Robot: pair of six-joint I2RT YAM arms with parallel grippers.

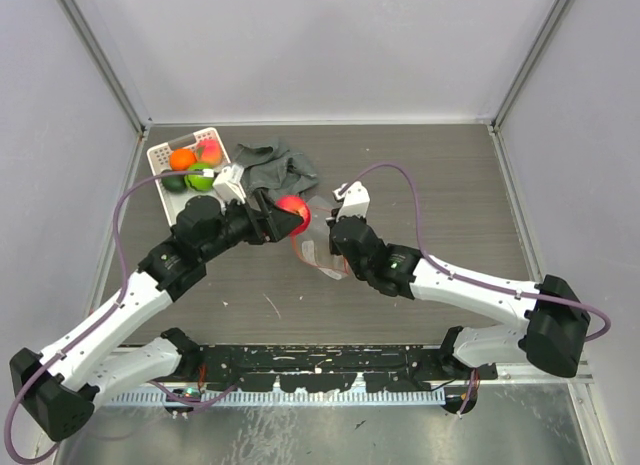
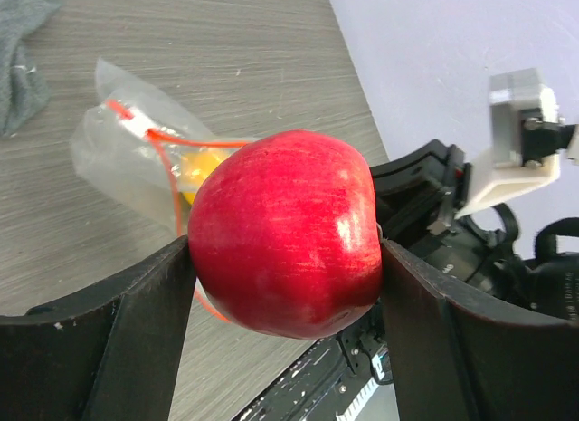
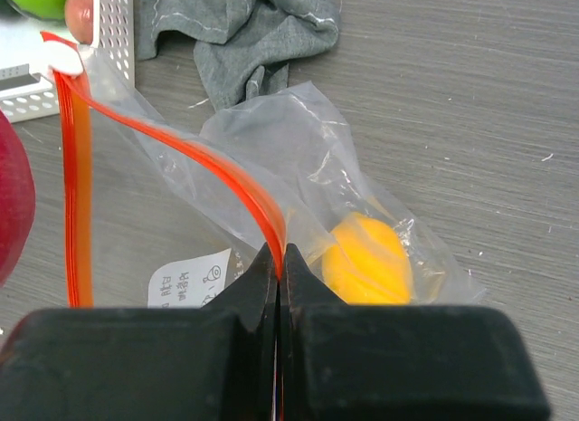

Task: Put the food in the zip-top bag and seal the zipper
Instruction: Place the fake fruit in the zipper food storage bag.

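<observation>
A: Red apple (image 2: 280,222)?
B: Clamped between the wide-spread fingers of the left gripper (image 2: 285,258), with the bag mouth just beyond.
A: Zip-top bag (image 3: 271,140)?
B: The right gripper (image 3: 279,258) is pinched fully closed on the zipper (image 3: 181,149). A yellow fruit (image 3: 366,258) lies inside, just right of its jaws.
A: Beyond?
B: Grey cloth (image 3: 244,32) ahead. White basket (image 1: 186,138) farther left, holding more fruit (image 1: 182,159).
</observation>
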